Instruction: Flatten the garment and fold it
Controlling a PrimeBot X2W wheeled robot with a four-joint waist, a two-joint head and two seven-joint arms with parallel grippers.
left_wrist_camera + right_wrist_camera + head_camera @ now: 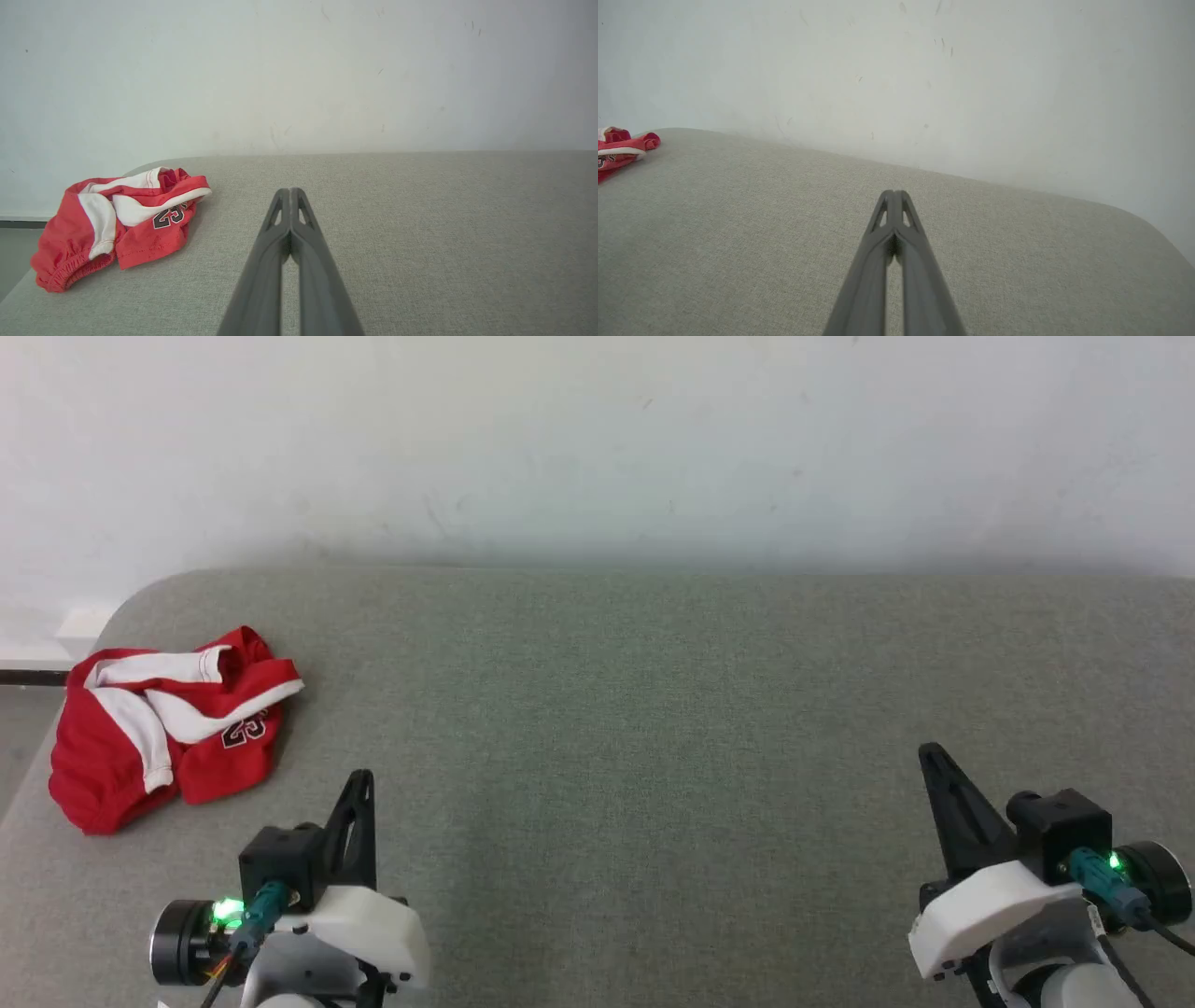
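1. The red athletic shorts [168, 723] lie crumpled in a heap at the far-left corner of the grey fabric-covered surface [653, 709], close to its rounded edge.
2. White stripes and a white band cross the top of the heap. A dark "23" print shows on the panel facing the robot, partly tucked under a white-trimmed fold. In the left wrist view, a gathered red edge bunches at the heap's lower left.
3. The left gripper [362, 779] sits at the near left, near the shorts but to their right and not touching them. Its 2 dark fingers are pressed together tip to tip, holding nothing.
4. The right gripper [930, 753] sits at the near right, well apart from the shorts. Its 2 fingers are likewise closed and empty.
5. A pale wall [597, 448] with faint scuff marks rises behind the surface.
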